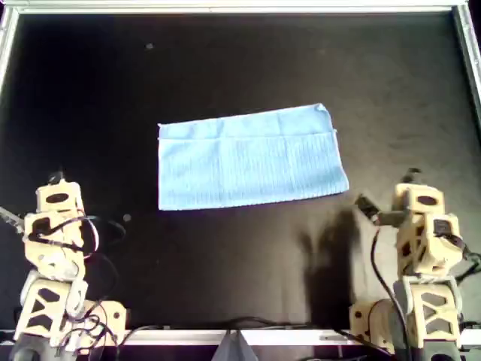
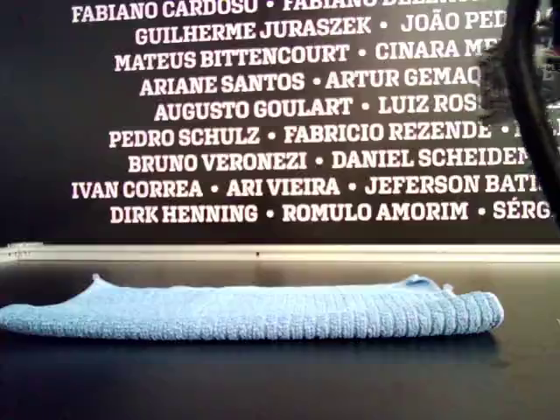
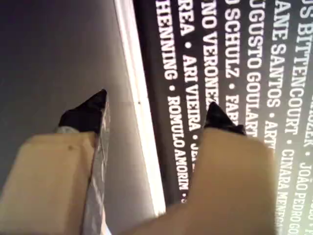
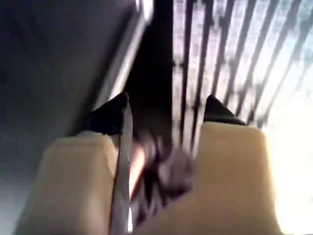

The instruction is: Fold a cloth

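We see a wide black table point(image 1: 240, 60) with a pale metal rim, and behind it in the exterior view a dark wall point(image 2: 289, 114) printed with white names. Near the middle of the table lies the cloth point(image 1: 252, 158), light blue, already doubled into a long rectangle with one layer's edge showing as a line near its far side in the overhead view. In the exterior view it sits low and flat, softly rounded at the fold on that view's right. Two tan arms wait at the near edge, well apart from the cloth, one at each lower corner of the overhead view. The left tool point(image 3: 154, 110) has its dark-tipped jaws spread with nothing between them, pointing toward the rim and wall. The right tool point(image 4: 166, 110) is likewise spread and empty, its view blurred. We judge the cloth to be light, limp and thin, likely to sag and slide on the smooth table; pinching both corners of one short end, catching both layers, looks the surest hold.
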Tool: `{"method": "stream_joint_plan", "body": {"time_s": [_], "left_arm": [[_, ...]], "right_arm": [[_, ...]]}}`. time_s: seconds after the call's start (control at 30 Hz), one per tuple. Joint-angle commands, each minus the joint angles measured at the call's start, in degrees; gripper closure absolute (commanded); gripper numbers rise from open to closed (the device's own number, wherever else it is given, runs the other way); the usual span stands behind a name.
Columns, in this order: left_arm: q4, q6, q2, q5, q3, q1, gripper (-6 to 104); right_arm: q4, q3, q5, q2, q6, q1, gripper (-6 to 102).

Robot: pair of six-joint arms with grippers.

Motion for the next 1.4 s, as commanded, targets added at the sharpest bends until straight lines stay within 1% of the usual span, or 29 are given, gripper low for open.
{"method": "stream_joint_plan", "body": {"time_s": [0.0,0.07,0.13,0.2,0.3,0.33,0.37,0.43,0.47,0.57,0.63,0.73,0.8,0.87,0.9,0.93,0.97,1.0,1.03,1.07,1.1,1.13,1.37], "left_arm": [[0.00,0.26,0.26,0.09,-0.79,1.58,28],[0.00,-0.18,0.26,0.09,-0.79,1.49,28],[0.00,-0.18,0.26,0.09,-0.79,1.05,28],[0.00,-0.18,0.18,0.09,-0.79,0.88,28],[0.00,-0.18,0.18,0.09,-0.79,0.88,28],[0.00,-0.18,0.18,0.09,-0.79,0.88,28],[0.00,-0.18,0.18,0.09,-0.79,0.88,28],[0.00,-0.18,0.18,0.09,-0.79,0.88,28],[0.00,-0.26,0.18,0.09,-0.79,0.79,28],[0.00,-0.26,0.18,0.09,-0.79,0.79,28],[0.00,-0.26,0.18,0.09,-0.79,0.79,28],[0.00,-0.35,0.18,0.09,-0.79,0.79,28],[0.00,-0.35,0.18,0.09,-0.79,0.79,28],[0.00,-0.35,0.18,0.09,-0.79,0.79,28],[0.00,-0.35,0.18,0.09,-0.79,0.79,28],[0.00,-0.35,0.18,0.09,-0.79,0.79,28],[0.00,-0.35,0.18,0.09,-0.79,0.79,28],[0.00,-0.35,0.18,0.09,-0.79,0.79,28],[0.00,-0.35,0.18,0.09,-0.79,0.79,28],[0.00,-0.35,0.18,0.09,-0.79,0.79,28],[0.00,-0.35,0.18,0.09,-0.79,0.79,28],[0.00,0.18,0.18,0.09,-0.79,0.79,28],[0.00,0.26,0.18,0.00,-0.79,0.79,28]], "right_arm": [[-1.23,0.26,-4.22,-7.03,-2.46,1.05,34],[-1.32,-1.58,-6.33,-14.15,-5.10,1.05,34],[-1.32,-3.78,-8.61,-20.39,-6.68,1.05,34],[-1.32,-6.59,-11.43,-25.58,-7.03,1.05,33],[-1.32,-10.28,-15.64,-30.59,-6.42,0.97,29],[-1.32,-11.16,-16.61,-31.46,-6.86,0.97,27],[-1.32,-11.95,-17.05,-31.90,-6.68,0.97,26],[-1.32,-13.27,-16.79,-32.34,-6.33,0.97,24],[-1.32,-13.62,-17.40,-32.61,-6.24,0.97,24],[-1.41,-14.06,-17.58,-37.18,-6.15,1.05,23],[-2.29,-14.15,-16.87,-41.92,-6.15,0.97,23],[-2.29,-17.58,-16.79,-47.72,-6.06,0.70,24],[-2.29,-19.78,-17.58,-51.06,-6.06,0.88,24],[-2.29,-22.24,-17.58,-52.47,-6.06,0.97,24],[-2.29,-22.76,-16.79,-52.03,-6.06,0.70,24],[-2.29,-22.94,-17.49,-51.42,-6.06,0.18,23],[-2.29,-23.29,-17.58,-51.24,-6.06,0.18,23],[-2.37,-23.29,-16.79,-51.15,-6.06,0.53,23],[-2.37,-23.38,-16.79,-51.15,-6.06,0.79,23],[-2.55,-23.47,-17.58,-51.50,-6.06,0.97,23],[-2.55,-23.73,-17.58,-52.03,-6.06,1.05,23],[-2.64,-24.61,-17.58,-53.00,-6.06,1.05,23],[-2.55,-32.08,-17.58,-60.47,-6.06,1.05,11]]}}
